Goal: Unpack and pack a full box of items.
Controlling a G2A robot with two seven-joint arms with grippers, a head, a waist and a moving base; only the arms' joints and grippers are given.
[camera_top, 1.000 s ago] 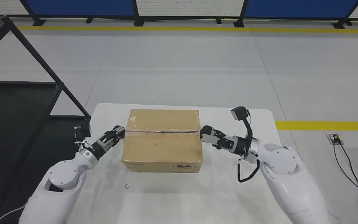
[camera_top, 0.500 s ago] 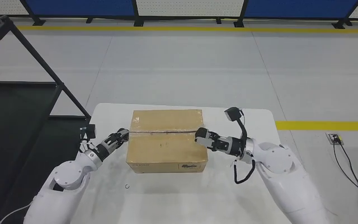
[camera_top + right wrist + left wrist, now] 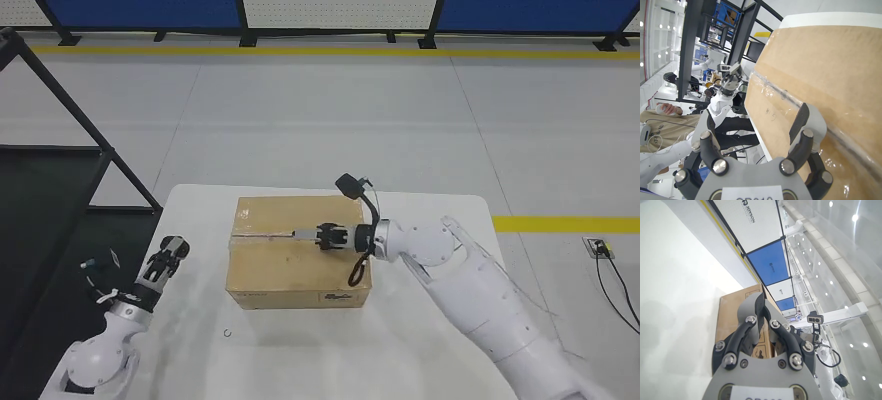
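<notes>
Bench [image 3: 430,330], white and flat-topped, carries one brown cardboard box [image 3: 295,265], taped shut, at its middle. One black metal frame [image 3: 60,110] stands off its left side. Right hand [image 3: 308,234] moves open above the box's taped seam. Left hand [image 3: 762,302], clenched on nothing, sits at the bench's left edge, apart from the box. One small dark ring [image 3: 229,333] lies near the front.

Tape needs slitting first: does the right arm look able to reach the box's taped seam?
Likely yes: the right gripper is over the box top at the taped seam, nothing between them.
</notes>
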